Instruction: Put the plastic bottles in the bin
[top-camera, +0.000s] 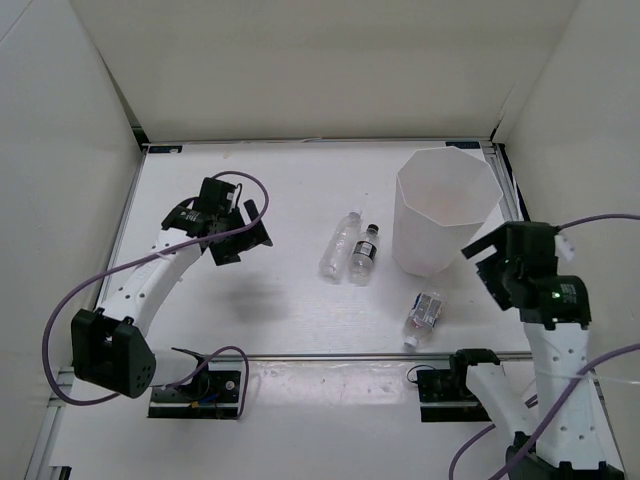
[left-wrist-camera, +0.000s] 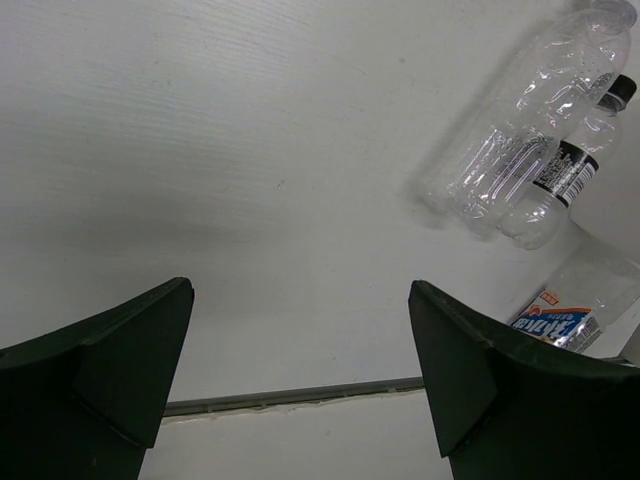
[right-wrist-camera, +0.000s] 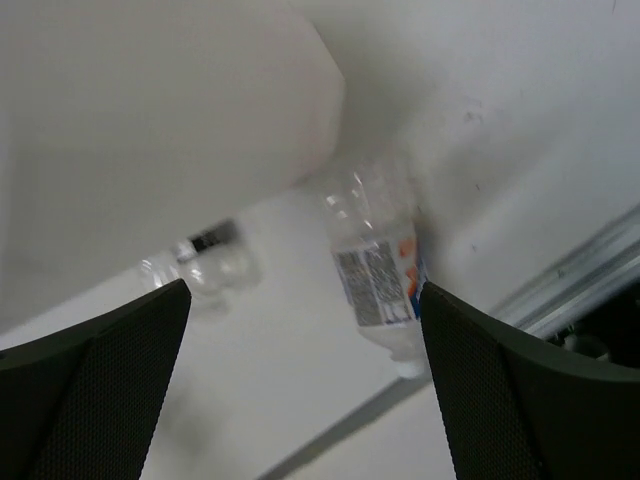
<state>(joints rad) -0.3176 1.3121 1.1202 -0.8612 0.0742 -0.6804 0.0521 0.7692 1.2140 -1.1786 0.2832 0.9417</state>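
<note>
bright, even overhead light, soft shadows; the right wrist view is blurred.

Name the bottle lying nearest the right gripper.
The blue-white labelled bottle, alone beside the bin, close to the right gripper; the plain bottle and the black-capped bottle lie together farther left.

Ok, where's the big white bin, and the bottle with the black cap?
bin (top-camera: 430, 250), top view, on its outer side wall.
black-capped bottle (top-camera: 364, 253), top view, on the middle of its body.

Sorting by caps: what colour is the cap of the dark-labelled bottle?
Black cap, best seen in the left wrist view.
</note>
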